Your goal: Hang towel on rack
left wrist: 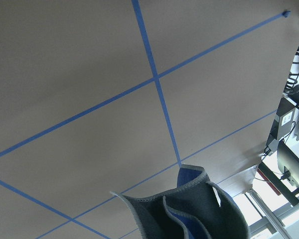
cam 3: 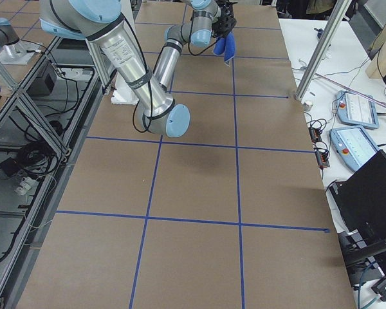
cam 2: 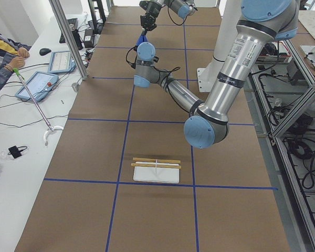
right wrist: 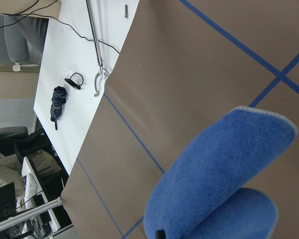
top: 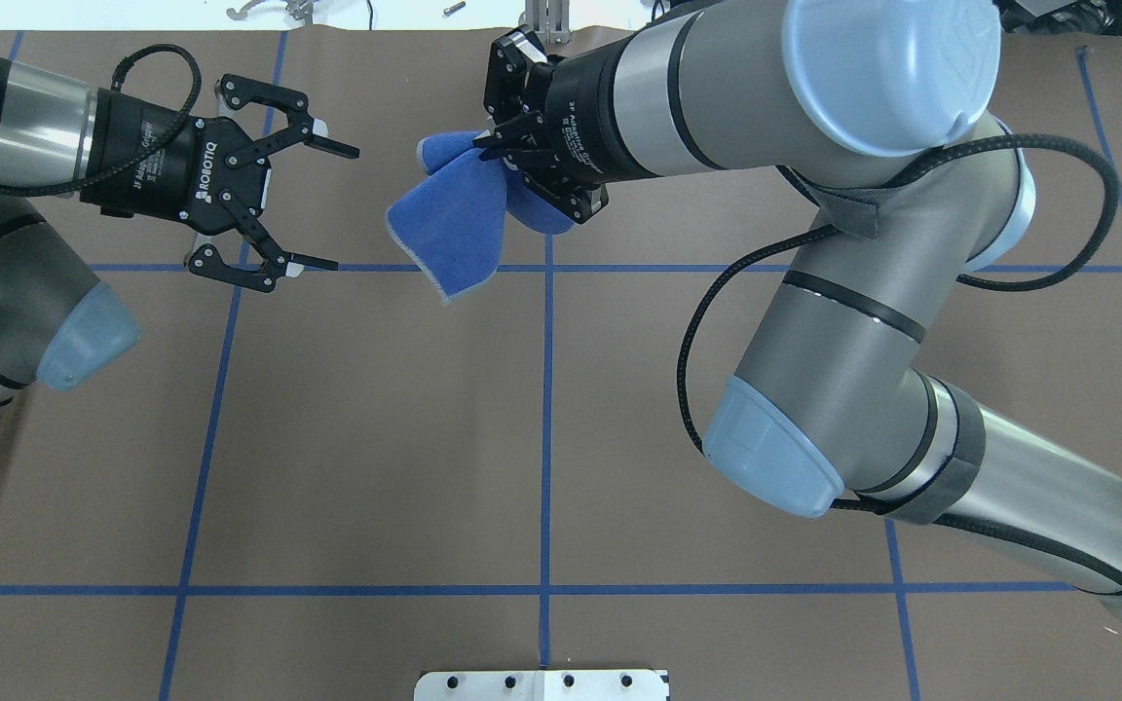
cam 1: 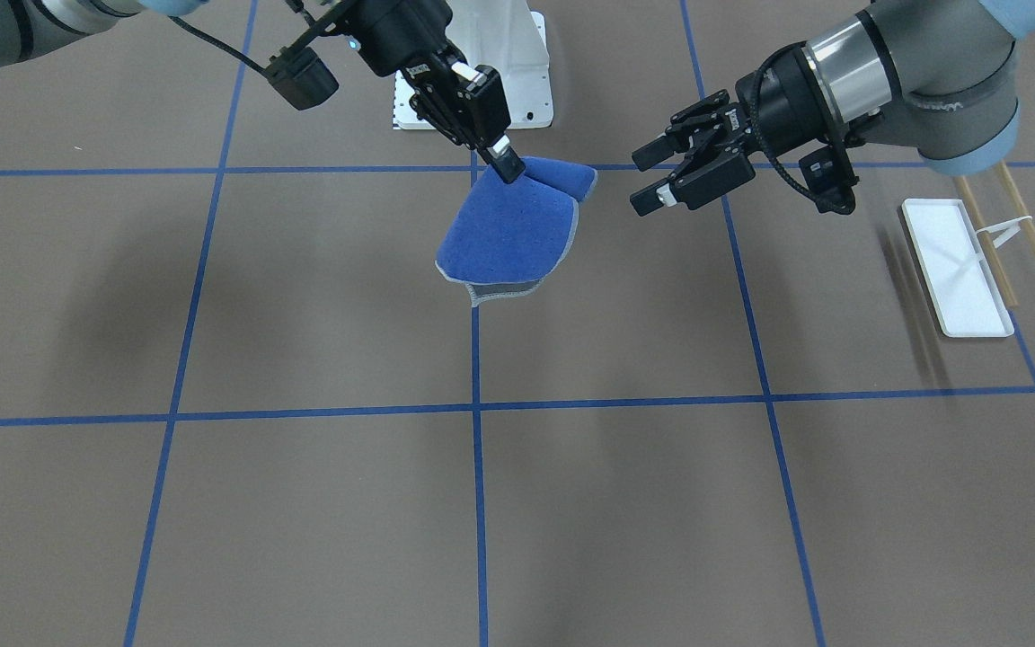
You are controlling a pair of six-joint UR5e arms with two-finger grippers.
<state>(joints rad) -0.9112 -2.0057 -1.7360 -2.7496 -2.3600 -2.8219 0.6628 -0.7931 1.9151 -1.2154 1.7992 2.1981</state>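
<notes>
The blue towel (cam 1: 508,229) hangs folded from my right gripper (cam 1: 508,169), which is shut on its upper edge, above the table near the middle. It also shows in the overhead view (top: 454,219), where my right gripper (top: 507,161) pinches it. Its grey underside fills the bottom of the left wrist view (left wrist: 189,211), and its blue face fills the right wrist view (right wrist: 214,174). My left gripper (cam 1: 643,180) (top: 339,207) is open and empty, a short way beside the towel and pointing at it. The rack (cam 1: 958,270) (cam 2: 156,170), a white tray with wooden dowels (cam 1: 1030,234), stands far off on my left side.
The white bolted pedestal (cam 1: 517,54) (top: 542,684) stands at the robot's edge of the table. Blue tape lines grid the brown table. An operators' bench with tablets (cam 2: 42,79) and a metal post (cam 2: 68,37) runs along the far side.
</notes>
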